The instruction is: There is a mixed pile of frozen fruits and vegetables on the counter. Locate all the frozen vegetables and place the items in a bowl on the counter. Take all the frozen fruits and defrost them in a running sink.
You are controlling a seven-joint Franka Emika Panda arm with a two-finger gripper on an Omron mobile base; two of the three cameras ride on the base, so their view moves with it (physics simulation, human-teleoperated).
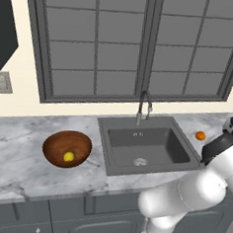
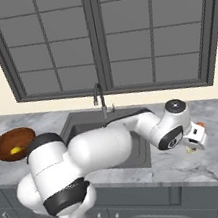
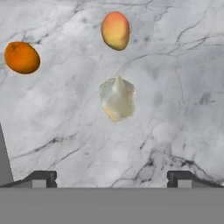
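The whitish lump (image 3: 117, 99) lay on the marble desk (image 3: 175, 65), right in the middle of the hand view. Its small pointed tip aimed toward the top of that view, away from the hand (image 3: 112, 178). Its long side ran the same way, from the tip down to a yellowish bottom edge.

The orange-red ball (image 3: 116, 30) lay just past the lump's tip, near it but not touching. It was a bit egg-shaped, with its long side also going up and down in that view. The orange ball (image 3: 22, 57) sat well off to the left in that view. It was round, so it pointed no way.

In the left base view the orange ball (image 1: 200, 135) was a tiny dot on the desk (image 1: 16, 155), right of the sink (image 1: 148, 146). The arm covered the rest of that spot. In the right base view the hand (image 2: 195, 139) hung over the desk, right of the sink, and the pieces under it were too small and too hidden to tell apart.

The hand was wide open and held nothing. The lump sat between the lines of the two fingertips (image 3: 41, 178), ahead of them and apart from them.

The yellow ball (image 1: 68, 157) lay inside the brown bowl (image 1: 57, 139), on the desk left of the sink.
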